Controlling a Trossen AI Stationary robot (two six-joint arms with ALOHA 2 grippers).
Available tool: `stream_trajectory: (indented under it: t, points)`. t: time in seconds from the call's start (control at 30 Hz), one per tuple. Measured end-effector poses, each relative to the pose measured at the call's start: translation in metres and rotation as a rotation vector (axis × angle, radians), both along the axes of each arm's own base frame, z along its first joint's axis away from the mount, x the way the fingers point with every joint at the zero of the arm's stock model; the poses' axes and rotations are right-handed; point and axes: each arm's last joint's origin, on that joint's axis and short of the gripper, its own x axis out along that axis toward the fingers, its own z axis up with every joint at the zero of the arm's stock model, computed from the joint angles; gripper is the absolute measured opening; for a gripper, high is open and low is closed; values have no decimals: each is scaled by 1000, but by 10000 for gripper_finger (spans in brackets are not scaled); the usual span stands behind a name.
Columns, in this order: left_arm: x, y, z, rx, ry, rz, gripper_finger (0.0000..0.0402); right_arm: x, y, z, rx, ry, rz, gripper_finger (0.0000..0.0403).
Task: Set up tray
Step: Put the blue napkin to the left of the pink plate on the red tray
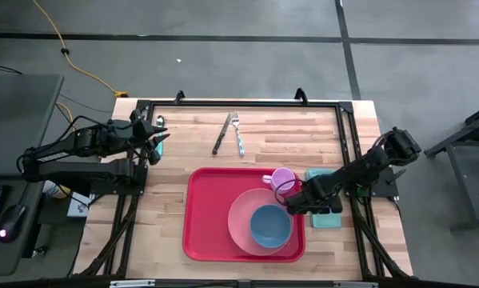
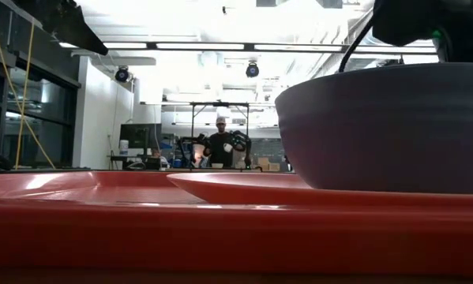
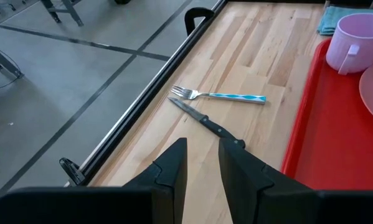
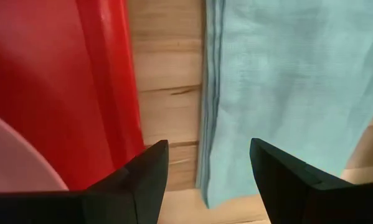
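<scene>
My right gripper (image 1: 297, 202) sits at the centre right of the overhead frame, low over the right rim of the tray (image 1: 203, 232). Its fingers (image 4: 142, 177) are spread apart and hold nothing; between them I see bare wood, with the tray's red edge on one side and a folded teal cloth (image 4: 286, 81) on the other. The tray lies at lower centre of the wooden table (image 1: 303, 132). On it rests a round pink plate (image 1: 241, 216) carrying a blue bowl (image 1: 269, 226), with a lilac mug (image 1: 283, 179) at its upper right corner. Above the tray, a knife (image 1: 221, 134) and a fork (image 1: 238, 134) lie side by side. My left gripper (image 1: 153, 134) waits at upper left, fingers nearly together and empty.
</scene>
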Motion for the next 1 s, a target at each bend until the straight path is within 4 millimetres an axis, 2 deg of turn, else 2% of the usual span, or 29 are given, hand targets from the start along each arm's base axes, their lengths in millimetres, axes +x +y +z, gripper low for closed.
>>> stream_trajectory:
  t: [0.27, 1.0]
  points:
    - [0, 0, 0, 0, 0, 0, 124, -6, -1, -7, 27, 31, -5, 205]
    - [0, 0, 0, 1, 1, 0, 124, 0, 11, -22, 46, 29, 34, 204]
